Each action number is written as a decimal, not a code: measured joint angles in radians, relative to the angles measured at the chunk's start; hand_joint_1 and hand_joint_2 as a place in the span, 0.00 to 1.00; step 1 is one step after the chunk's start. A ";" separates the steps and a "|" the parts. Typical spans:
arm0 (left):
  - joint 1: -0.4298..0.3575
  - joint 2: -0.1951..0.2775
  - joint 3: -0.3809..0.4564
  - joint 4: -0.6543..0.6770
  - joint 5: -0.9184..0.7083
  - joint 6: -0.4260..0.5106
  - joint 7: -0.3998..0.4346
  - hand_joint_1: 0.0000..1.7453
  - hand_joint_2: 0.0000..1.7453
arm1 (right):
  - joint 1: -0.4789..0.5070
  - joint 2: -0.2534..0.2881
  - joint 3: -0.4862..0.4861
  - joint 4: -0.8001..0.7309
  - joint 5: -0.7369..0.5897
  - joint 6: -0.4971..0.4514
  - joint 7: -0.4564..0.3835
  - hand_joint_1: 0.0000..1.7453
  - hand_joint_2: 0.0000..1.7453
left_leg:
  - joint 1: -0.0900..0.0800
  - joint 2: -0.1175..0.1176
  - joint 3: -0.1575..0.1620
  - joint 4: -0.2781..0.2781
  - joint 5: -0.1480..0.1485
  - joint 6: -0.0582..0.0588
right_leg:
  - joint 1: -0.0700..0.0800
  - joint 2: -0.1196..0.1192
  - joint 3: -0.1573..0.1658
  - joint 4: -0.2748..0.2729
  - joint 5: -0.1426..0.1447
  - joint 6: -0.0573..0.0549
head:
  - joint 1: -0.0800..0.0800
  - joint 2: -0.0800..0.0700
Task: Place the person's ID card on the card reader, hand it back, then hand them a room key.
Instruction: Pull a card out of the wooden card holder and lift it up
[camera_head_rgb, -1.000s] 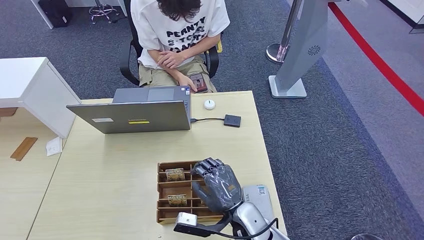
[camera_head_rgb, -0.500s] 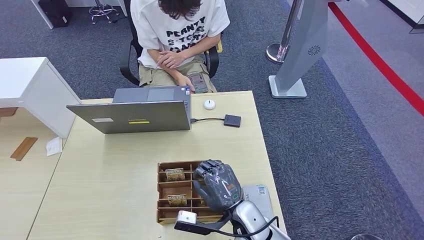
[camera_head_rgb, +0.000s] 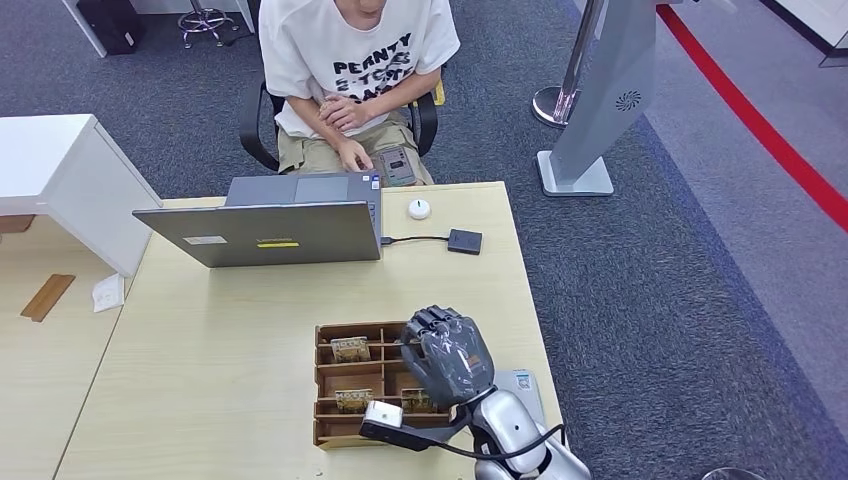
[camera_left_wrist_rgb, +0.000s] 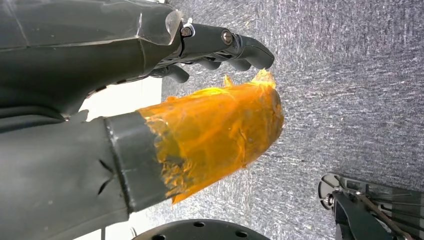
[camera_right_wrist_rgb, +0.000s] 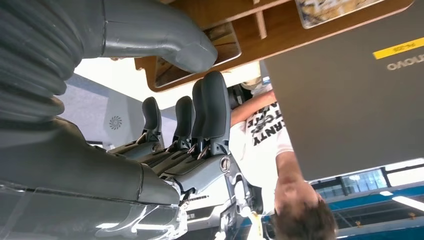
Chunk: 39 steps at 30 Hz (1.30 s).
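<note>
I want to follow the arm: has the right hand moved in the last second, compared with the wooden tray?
Yes. The right hand has shifted toward the wooden tray's right edge and slightly farther from the robot, uncovering one more card.

The right hand (camera_head_rgb: 447, 355) covers the right-hand compartments of the wooden tray (camera_head_rgb: 335, 383) and part of the card reader (camera_head_rgb: 522, 384) at the counter's near right corner. The person (camera_head_rgb: 352, 70) is cut off at the head view's top edge. Print on the key cards (camera_head_rgb: 350, 349) is too small to read.

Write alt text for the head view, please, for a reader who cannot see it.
The robot's right hand hovers over a wooden card tray on a pale desk. Across the desk, behind a grey laptop, a seated person holds a phone.
</note>
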 joint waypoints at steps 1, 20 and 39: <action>0.000 0.000 0.000 0.000 0.001 0.000 0.000 0.00 0.00 | 0.000 0.000 -0.004 0.000 0.001 0.001 0.000 0.52 1.00 | 0.000 0.000 0.000 0.000 0.000 0.000 | 0.000 0.000 0.000 0.000 0.000 0.000 | 0.000 0.000; 0.000 0.000 -0.008 0.000 0.019 0.002 0.000 0.00 0.00 | -0.002 0.000 -0.032 0.015 0.014 0.028 0.008 0.48 1.00 | 0.000 0.000 0.000 0.000 0.000 0.000 | 0.000 0.000 0.000 0.000 0.000 0.000 | 0.000 0.000; 0.000 0.000 -0.009 0.000 0.029 0.003 -0.003 0.00 0.00 | -0.012 0.000 -0.031 0.025 0.017 0.049 0.008 1.00 1.00 | 0.000 0.000 0.000 0.000 0.000 0.000 | 0.000 0.000 0.000 0.000 0.000 0.000 | 0.000 0.000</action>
